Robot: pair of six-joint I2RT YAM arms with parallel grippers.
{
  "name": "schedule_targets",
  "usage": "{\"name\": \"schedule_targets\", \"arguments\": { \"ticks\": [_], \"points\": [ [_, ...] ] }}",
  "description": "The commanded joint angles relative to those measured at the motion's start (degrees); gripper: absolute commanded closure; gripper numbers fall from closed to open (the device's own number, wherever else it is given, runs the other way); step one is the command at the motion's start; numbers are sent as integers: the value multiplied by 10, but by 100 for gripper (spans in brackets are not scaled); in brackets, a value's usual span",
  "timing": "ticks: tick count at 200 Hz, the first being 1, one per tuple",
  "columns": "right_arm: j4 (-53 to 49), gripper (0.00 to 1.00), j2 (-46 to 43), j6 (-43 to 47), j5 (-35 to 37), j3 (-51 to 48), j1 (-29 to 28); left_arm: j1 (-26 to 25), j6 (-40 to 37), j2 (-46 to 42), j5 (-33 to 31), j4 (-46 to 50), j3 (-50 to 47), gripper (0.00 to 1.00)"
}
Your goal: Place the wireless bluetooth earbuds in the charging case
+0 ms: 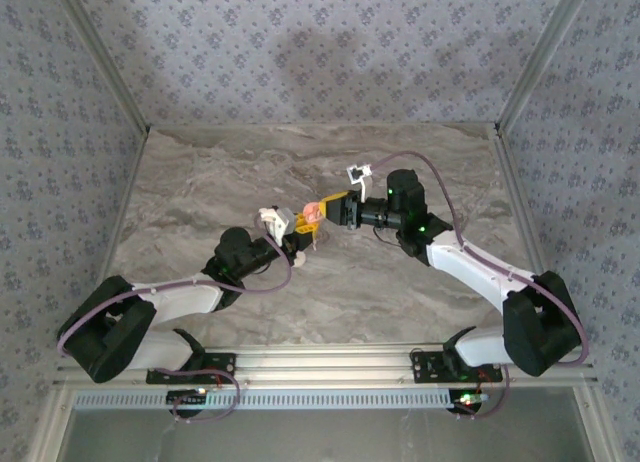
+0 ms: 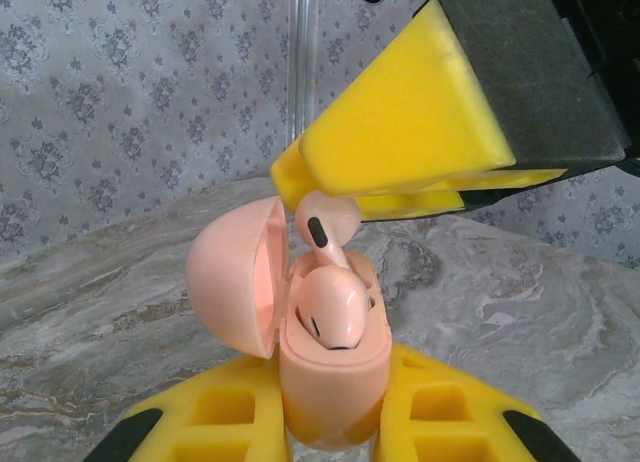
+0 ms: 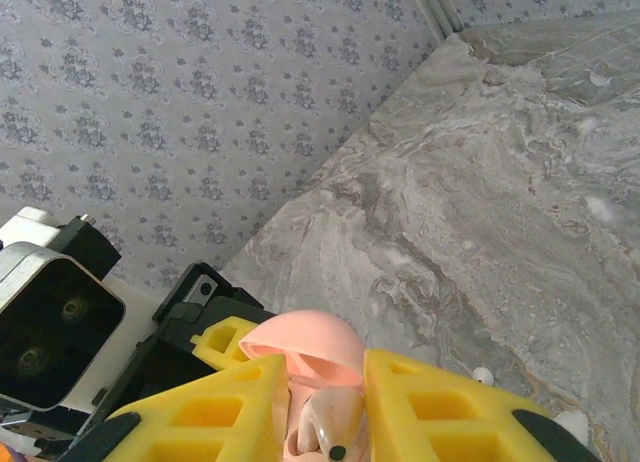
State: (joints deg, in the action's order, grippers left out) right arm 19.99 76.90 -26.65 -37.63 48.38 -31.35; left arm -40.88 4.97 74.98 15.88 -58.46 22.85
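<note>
Roughly half done: 1st earbud (image 2: 335,310) seated in open charging case (image 2: 335,387), clamped by left gripper (image 2: 335,427). 2nd earbud (image 2: 324,225), between part-open fingers of right gripper (image 2: 330,187) at 12 o'clock, partway in, not yet seated.

1. My table (image 1: 250,162) is one flat slab with a marbled surface, grey and beige, run through with paler and darker veins.
2. From above, I see its far edge and both side edges meet the patterned walls (image 1: 300,52), and a metal rail (image 1: 330,360) runs along its near edge.
3. In my right wrist view, a tiny white bit (image 3: 483,375) lies on the table, with a second white bit (image 3: 572,425) near it but apart.
4. Both are too small for me to tell what they are.
5. Farther out I see pale flecks (image 3: 598,79); I cannot tell whether they are loose or part of the marbling.
</note>
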Motion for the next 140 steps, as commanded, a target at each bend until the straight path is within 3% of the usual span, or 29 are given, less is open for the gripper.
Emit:
{"name": "schedule_targets", "arguments": {
  "ticks": [1, 99, 140],
  "points": [
    [14, 74, -10, -6, -22, 8, 3, 0, -10, -16, 7, -7, 17, 83],
    [-25, 79, -11, 14, -36, 5, 1, 0, -9, -22, 7, -4, 12, 83],
    [-36, 69, -19, 18, -18, 11, 1, 0, -12, -21, 17, 0, 13, 83]
  ]
}}
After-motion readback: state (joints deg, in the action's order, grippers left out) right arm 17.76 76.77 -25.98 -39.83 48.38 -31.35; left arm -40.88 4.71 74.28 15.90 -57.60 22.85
